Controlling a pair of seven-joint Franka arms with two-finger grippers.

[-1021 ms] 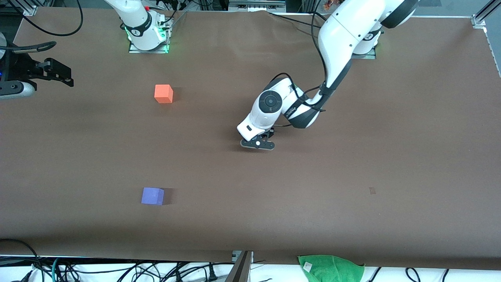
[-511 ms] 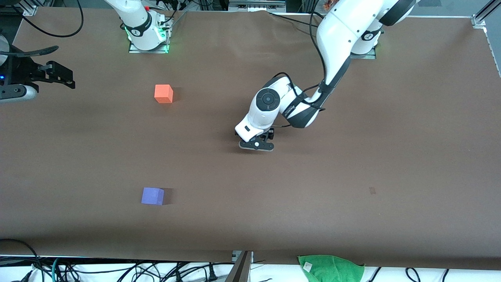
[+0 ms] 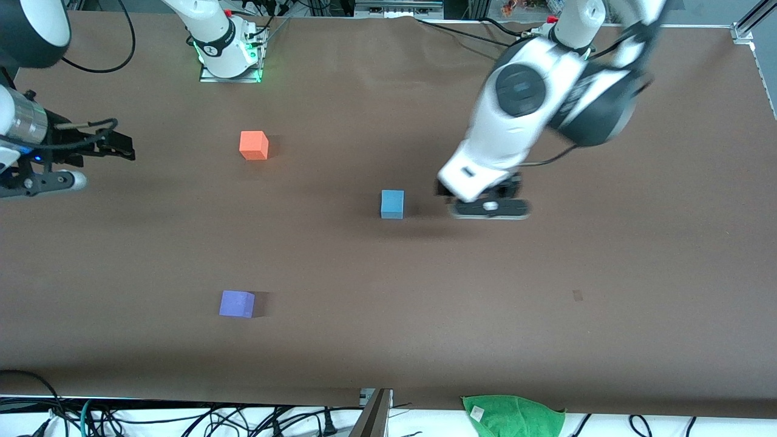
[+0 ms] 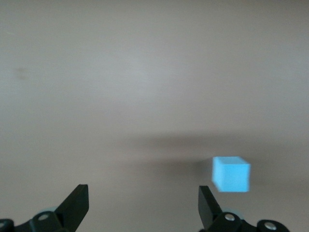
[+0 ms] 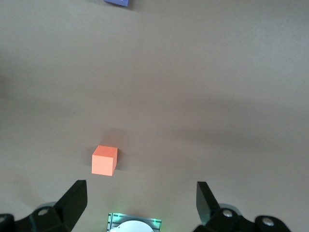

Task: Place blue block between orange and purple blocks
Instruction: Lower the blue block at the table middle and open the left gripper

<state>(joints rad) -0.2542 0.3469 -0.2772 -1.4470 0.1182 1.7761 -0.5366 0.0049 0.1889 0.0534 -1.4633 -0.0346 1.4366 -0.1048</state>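
The blue block (image 3: 392,204) sits alone on the brown table, toward the left arm's end from the orange block (image 3: 254,145) and the purple block (image 3: 237,304). The orange block lies farther from the front camera than the purple one. My left gripper (image 3: 489,209) is open and empty, raised above the table beside the blue block, which shows in the left wrist view (image 4: 231,174) next to one fingertip (image 4: 206,203). My right gripper (image 3: 100,145) is open and empty at the right arm's end of the table. The right wrist view shows the orange block (image 5: 104,160) and a corner of the purple block (image 5: 117,2).
The right arm's base (image 3: 229,57) with green lights stands at the table's back edge. A green cloth (image 3: 513,415) lies past the table's near edge, among cables.
My left gripper has let go of the blue block, risen and swung toward the left arm's end, so the block now shows on the table. My right gripper has shifted slightly inward.
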